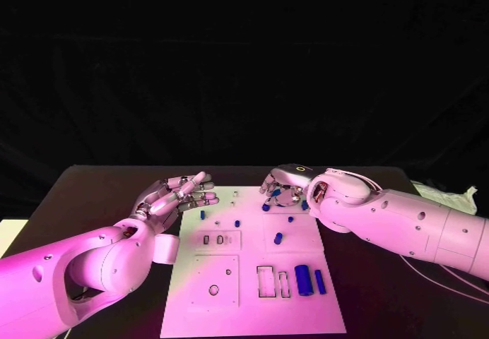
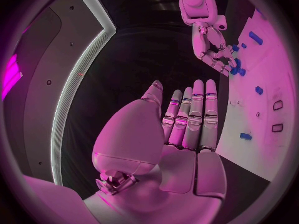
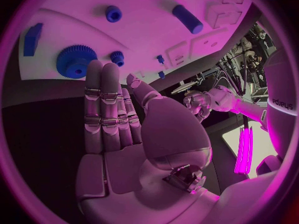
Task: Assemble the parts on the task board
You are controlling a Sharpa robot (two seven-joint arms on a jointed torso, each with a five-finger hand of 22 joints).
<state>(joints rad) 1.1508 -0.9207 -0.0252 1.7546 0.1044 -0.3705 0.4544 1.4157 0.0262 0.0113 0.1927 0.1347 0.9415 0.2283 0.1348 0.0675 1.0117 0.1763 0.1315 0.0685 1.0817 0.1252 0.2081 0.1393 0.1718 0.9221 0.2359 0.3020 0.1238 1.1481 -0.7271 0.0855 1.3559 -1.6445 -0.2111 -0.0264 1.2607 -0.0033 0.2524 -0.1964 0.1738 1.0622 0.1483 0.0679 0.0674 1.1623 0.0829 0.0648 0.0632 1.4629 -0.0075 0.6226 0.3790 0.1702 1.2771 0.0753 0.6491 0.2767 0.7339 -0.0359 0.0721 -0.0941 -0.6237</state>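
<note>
Task board (image 1: pixel 219 296) is seen mid-table, between the hands — several blue parts (image 1: pixel 304 280) lie loose on it, so assembly is judged unfinished. Left hand (image 1: pixel 175 198) and right hand (image 1: pixel 285 185) are spread, nothing held.

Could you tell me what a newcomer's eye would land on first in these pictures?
Probably the white task board in the middle of the black table, dotted with small blue parts. Next, the two silver hands at its far end: the right hand hovers over the blue gear near the far edge, while the left hand is held open beside the board's left edge.
</note>
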